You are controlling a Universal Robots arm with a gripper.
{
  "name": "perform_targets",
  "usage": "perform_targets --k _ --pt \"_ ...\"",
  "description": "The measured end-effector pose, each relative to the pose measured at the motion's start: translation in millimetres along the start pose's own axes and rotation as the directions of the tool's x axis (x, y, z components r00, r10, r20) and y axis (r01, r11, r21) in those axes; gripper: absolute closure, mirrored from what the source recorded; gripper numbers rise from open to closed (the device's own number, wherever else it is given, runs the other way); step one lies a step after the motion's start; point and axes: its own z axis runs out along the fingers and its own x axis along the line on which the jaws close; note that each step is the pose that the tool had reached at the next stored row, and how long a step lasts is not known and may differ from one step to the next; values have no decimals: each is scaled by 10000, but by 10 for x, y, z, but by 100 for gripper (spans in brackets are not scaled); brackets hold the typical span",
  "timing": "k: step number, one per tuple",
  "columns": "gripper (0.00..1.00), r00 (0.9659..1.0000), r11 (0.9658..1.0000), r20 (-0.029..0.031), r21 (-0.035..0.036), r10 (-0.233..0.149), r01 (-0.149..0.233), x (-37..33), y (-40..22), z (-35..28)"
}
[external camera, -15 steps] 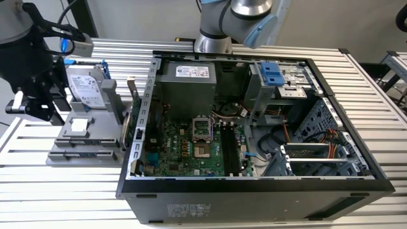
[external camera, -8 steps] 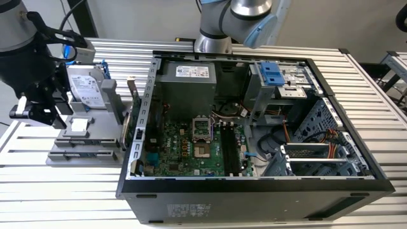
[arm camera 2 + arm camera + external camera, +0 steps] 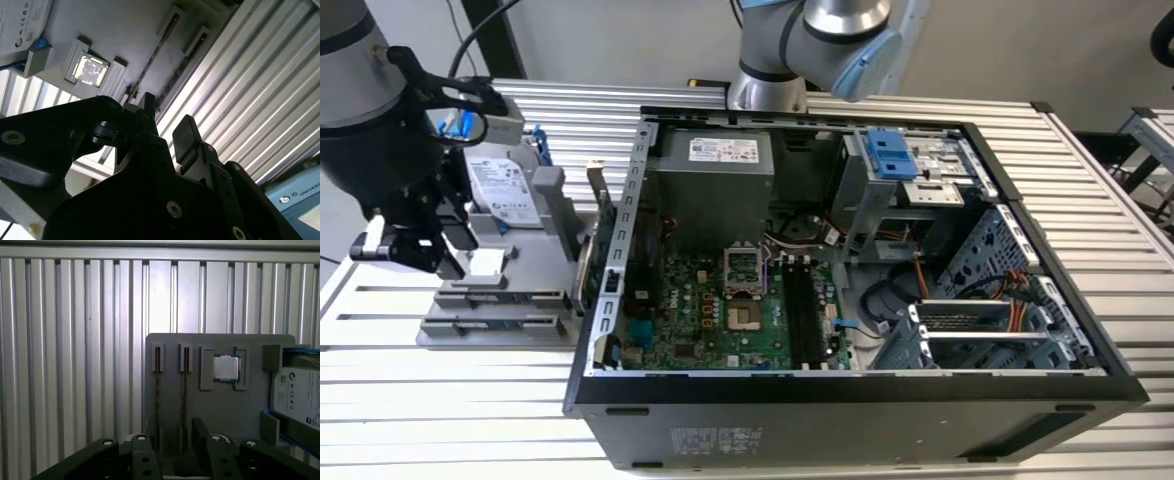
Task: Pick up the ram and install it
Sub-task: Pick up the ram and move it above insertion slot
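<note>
1. The gripper [image 3: 176,432] is matte black with hard edges. Its fingers [image 3: 200,432] are set apart with a moderate gap, and nothing is clamped between them. In the exterior view the gripper [image 3: 438,265] is seen low over the fixture [image 3: 494,300].
2. The ram [image 3: 185,385] is stood on edge in a fixture slot and is seen as a thin dark strip in line with the gap between the fingers. A second stick [image 3: 157,390] is held in the parallel slot, nearer the fixture's outer edge.
3. The ram is judged light, stiff and thin. Bending would likely crack it, and the chips and contact edge are delicate. The smooth faces could slip under a weak pinch. A hold across both flat faces near mid-length is judged best, with the contact edge left free.
4. The fixture is grey and matte, with blocky raised ribs. A shiny square CPU [image 3: 226,367] is seated between the sticks and the drive [image 3: 300,395]. The drive is silver and labelled and lies along the opposite edge.
5. The table [image 3: 454,400] is made of ribbed, glossy aluminium slats.
6. The case [image 3: 854,385] is open black sheet metal at the exterior view's right of the fixture. Long black slots [image 3: 801,310] are noted on its green board.
</note>
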Motion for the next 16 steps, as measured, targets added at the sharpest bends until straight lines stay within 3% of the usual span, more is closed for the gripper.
perform_targets --k 16 --pt "0 10000 10000 -14 0 31 -31 36 -14 210"
